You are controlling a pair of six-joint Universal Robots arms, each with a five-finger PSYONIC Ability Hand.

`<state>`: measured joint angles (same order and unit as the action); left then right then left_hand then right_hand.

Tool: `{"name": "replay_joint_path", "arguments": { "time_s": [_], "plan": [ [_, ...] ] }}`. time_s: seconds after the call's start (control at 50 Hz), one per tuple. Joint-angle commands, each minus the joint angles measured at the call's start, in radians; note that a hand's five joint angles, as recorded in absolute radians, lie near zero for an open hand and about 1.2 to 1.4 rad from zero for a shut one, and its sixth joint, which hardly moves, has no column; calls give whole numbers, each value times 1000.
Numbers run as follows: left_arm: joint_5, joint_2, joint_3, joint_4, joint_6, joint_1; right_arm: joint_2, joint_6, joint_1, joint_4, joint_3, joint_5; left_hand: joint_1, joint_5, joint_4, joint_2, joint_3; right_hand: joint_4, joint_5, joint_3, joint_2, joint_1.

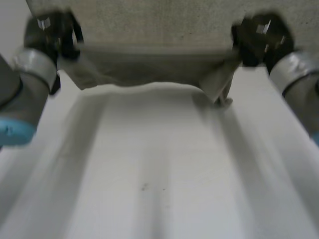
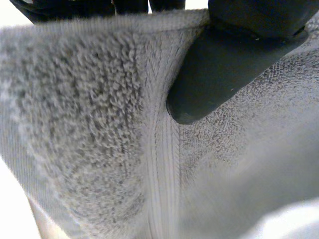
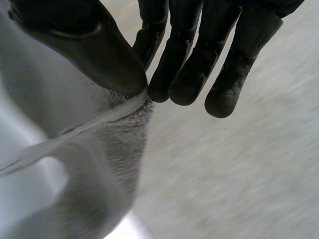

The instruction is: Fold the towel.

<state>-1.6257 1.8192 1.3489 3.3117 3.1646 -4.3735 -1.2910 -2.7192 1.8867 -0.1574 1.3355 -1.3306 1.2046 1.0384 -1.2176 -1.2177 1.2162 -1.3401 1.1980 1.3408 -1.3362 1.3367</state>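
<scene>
Head view: grey towel held up at far end of white table, lower fold sagging. Left hand pinches towel's left side, right hand pinches right hem, thumb against fingers.

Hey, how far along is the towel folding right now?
Done: the left hand and right hand each pinch the towel at its edge. In hand: that edge is lifted off the table. Left: lay it over, release; no finished fold shows yet.

Head overhead, wrist cameras near towel
</scene>
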Motion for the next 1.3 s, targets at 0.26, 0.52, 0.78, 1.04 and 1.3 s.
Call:
{"name": "replay_joint_path", "arguments": {
  "time_s": [0.26, 0.52, 0.78, 1.04, 1.3],
  "plan": [
    [43, -15, 493, 149, 100, -104, 136, -95, -58, -100, 375, 48, 192, 183, -179, -179, 180, -56, 24, 55, -60, 60],
    [47, -77, 492, 154, 94, -104, 174, -341, -64, -103, 361, 21, 192, 183, -179, -179, 180, 832, -865, -833, 828, -829],
    [47, -74, 493, 154, 94, -109, 200, -496, -67, -93, 370, -68, 192, 183, -179, -179, 180, 891, -924, -892, 887, -888],
    [47, -72, 495, 154, 94, -109, 246, -493, -67, -96, 369, -64, 192, 183, -179, -179, 180, 827, -859, -827, 823, -823],
    [49, -70, 497, 154, 94, -110, 328, -504, -57, -103, 312, -68, 192, 183, -179, -179, 180, 704, -736, -704, 700, -700]
  ]
}}
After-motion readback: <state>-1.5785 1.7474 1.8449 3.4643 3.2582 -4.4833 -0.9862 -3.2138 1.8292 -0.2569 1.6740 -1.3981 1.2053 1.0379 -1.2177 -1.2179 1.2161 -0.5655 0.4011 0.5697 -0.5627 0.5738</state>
